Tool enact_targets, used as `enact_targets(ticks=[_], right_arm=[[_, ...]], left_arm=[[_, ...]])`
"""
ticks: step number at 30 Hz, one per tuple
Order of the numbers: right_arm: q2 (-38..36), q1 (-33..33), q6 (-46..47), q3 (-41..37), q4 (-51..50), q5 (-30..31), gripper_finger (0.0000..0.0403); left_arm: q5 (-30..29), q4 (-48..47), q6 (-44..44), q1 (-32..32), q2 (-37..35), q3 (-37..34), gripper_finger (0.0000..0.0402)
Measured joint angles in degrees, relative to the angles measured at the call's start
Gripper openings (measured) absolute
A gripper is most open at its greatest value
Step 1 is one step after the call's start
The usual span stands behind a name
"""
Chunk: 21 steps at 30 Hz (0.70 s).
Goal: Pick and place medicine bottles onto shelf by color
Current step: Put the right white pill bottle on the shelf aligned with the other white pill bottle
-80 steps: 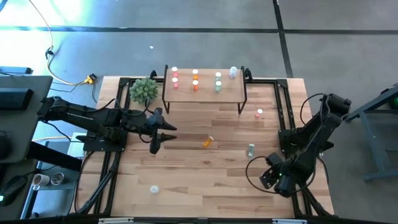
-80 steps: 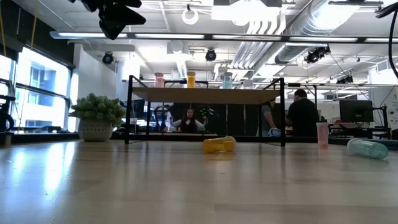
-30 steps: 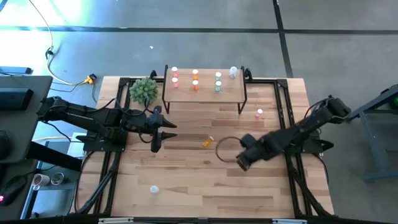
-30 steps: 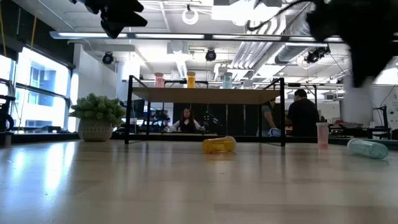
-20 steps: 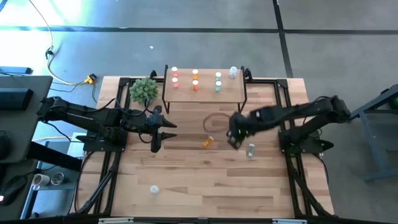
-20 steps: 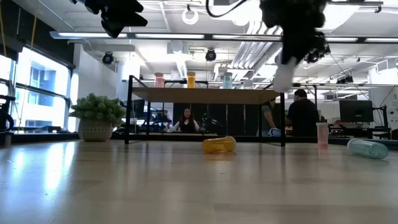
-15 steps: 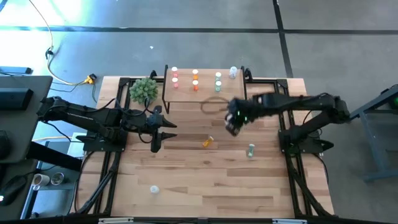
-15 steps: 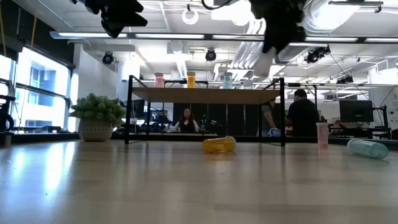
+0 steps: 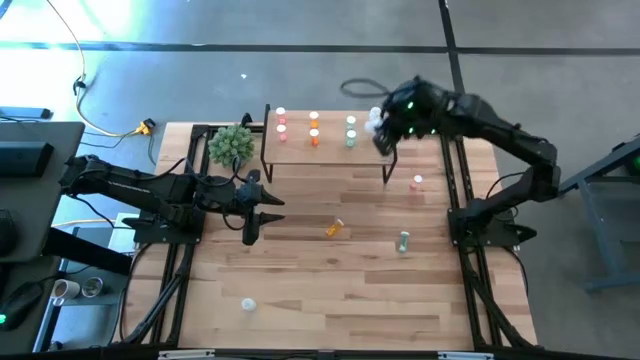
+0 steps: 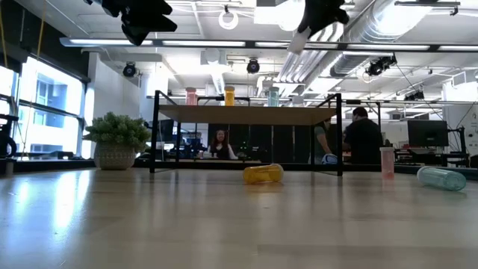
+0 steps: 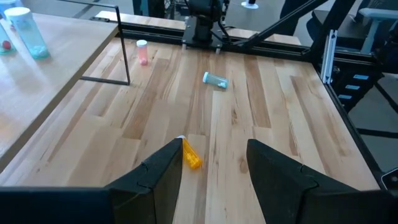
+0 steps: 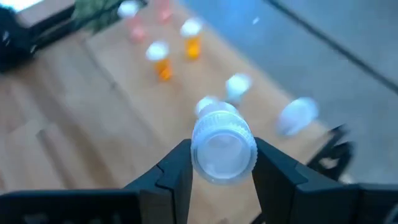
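Observation:
The shelf (image 9: 330,150) stands at the table's far edge, with pink (image 9: 281,119), orange (image 9: 314,127), green (image 9: 351,131) and clear (image 9: 375,113) medicine bottles upright on its top. My right gripper (image 9: 381,131) hangs over the shelf's right end, shut on a white-capped clear bottle (image 12: 223,150). On the table an orange bottle (image 9: 334,228) and a green bottle (image 9: 403,240) lie on their sides. A pink bottle (image 9: 417,182) and a white bottle (image 9: 248,304) also rest there. My left gripper (image 9: 251,207) waits open at the table's left, above the wood. My right gripper pinches the clear bottle between its two fingers (image 12: 176,169), which sit on opposite sides of the bottle just below its white cap (image 12: 224,143). The gripper slants down from above. The bottle sticks out tilted below it (image 10: 297,39), lifted clear above the shelf top.
A green spiky plant in a pot (image 9: 231,145) stands left of the shelf. Black frame rails (image 9: 462,180) run along the table's left and right sides. Bare wood (image 9: 330,290) lies across the table's near half. People sit in the room behind the shelf (image 10: 364,138).
My right gripper has swung from the table's near right up and toward the far edge, turning as it went, and now hangs over the shelf's right end. The clear bottle has travelled with it, clear of the table. The left arm has kept still.

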Motion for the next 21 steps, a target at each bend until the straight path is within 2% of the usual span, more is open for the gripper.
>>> enact_targets(ticks=[9, 13, 21], right_arm=[[4.2, -8.0, -4.1, 9.2, -6.3, 0.6, 0.0123], [8.3, -8.9, -4.6, 10.7, -11.1, 0.5, 0.0123], [14.4, -8.9, -5.8, 10.8, -14.7, -2.6, 0.0123]], left_arm=[[0.0, 0.0, -0.1, 0.0, 0.0, 0.0, 0.017], [0.0, 0.0, -0.1, 0.0, 0.0, 0.0, 0.017], [0.0, -0.5, -0.2, 0.0, 0.0, 0.0, 0.017]])
